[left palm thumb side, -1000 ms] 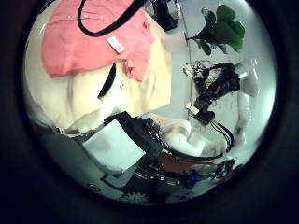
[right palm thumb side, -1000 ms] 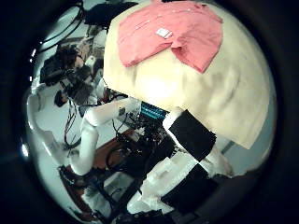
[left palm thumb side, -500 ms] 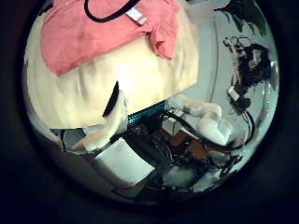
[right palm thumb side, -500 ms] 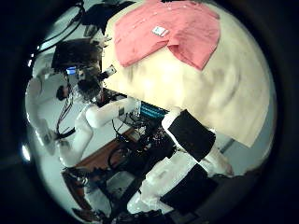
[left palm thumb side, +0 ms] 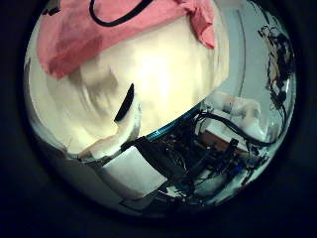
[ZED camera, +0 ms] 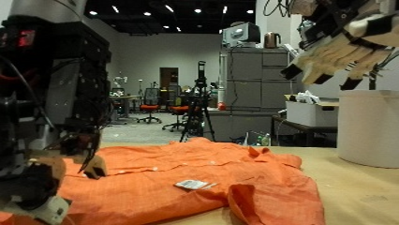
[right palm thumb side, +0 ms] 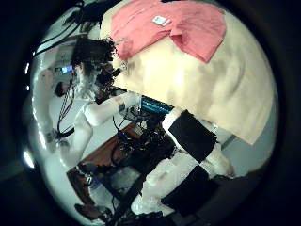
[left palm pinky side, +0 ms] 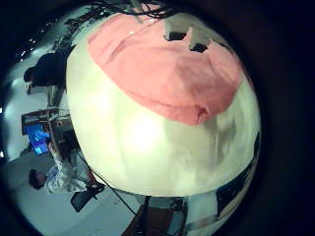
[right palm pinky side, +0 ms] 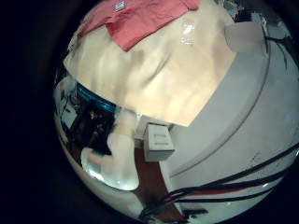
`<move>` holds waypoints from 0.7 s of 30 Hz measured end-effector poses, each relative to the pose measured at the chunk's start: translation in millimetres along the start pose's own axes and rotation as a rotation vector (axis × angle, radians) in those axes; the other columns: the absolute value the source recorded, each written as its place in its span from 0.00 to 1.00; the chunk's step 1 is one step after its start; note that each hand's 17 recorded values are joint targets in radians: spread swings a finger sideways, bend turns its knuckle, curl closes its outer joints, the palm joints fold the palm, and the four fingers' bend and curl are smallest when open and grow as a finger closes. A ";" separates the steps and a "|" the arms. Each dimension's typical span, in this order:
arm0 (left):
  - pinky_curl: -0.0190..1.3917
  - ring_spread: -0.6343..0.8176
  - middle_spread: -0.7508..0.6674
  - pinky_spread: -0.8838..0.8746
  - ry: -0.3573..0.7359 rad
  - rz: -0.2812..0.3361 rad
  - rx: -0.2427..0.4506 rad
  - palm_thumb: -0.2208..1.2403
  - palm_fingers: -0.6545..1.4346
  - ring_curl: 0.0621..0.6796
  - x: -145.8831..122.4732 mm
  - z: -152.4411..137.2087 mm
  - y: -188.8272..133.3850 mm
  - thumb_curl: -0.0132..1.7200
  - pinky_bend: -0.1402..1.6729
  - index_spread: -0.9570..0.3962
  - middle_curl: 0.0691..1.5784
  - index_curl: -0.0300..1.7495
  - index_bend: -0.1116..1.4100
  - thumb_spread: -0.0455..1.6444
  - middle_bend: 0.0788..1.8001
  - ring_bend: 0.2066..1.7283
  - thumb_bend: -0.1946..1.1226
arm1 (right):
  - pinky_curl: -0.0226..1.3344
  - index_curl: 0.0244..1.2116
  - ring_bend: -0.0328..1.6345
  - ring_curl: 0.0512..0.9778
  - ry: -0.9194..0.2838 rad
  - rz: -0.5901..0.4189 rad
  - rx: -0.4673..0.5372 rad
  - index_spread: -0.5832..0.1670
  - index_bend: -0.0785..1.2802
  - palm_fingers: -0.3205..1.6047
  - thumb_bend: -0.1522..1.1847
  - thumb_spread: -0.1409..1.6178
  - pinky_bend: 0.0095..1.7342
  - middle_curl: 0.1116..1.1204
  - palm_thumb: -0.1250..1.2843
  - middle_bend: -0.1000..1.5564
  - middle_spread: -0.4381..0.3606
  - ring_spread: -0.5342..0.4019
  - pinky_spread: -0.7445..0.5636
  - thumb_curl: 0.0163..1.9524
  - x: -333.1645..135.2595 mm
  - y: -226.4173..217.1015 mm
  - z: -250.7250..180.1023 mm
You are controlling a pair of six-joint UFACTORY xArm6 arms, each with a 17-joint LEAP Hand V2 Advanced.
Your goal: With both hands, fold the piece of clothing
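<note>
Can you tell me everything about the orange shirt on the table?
The orange cloth shirt lies spread out and rumpled on the pale tan table, a sleeve reaching toward the near edge. A small white tag sits on its middle, and buttons show along it. Neither hand grips it; the right hand hangs open above it.

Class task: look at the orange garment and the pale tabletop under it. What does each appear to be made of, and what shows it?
Orange garment: likely thin woven cloth, matt; it lies in soft wrinkles, with a small white tag.
Pale tabletop: apparently a smooth, rigid board, possibly wood or laminate; flat, with a faint sheen.
</note>
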State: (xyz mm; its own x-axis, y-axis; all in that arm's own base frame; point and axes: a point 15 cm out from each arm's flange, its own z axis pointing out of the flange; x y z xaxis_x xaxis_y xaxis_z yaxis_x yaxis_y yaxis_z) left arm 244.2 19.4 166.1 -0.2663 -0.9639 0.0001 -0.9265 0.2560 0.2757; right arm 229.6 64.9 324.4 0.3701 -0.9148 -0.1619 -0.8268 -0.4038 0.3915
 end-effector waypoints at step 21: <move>0.23 0.59 0.53 0.64 -0.024 0.007 -0.062 0.44 0.42 0.25 -14.8 27.1 -13.9 0.19 0.26 0.75 0.24 0.19 0.19 0.65 0.15 0.20 0.13 | 0.20 0.29 0.13 0.19 0.034 0.021 -0.032 0.27 0.20 0.30 0.11 0.88 0.10 0.23 0.47 0.18 0.61 0.79 0.81 0.10 6.2 20.5 -11.3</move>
State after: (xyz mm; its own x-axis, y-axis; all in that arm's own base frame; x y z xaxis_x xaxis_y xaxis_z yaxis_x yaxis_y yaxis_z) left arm 253.8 32.1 136.2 -0.2794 -0.9599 -0.0211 -0.9069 0.2566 0.3343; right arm 219.8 51.1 341.6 0.3676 -0.9218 -0.1231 -0.8207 -0.3838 0.4233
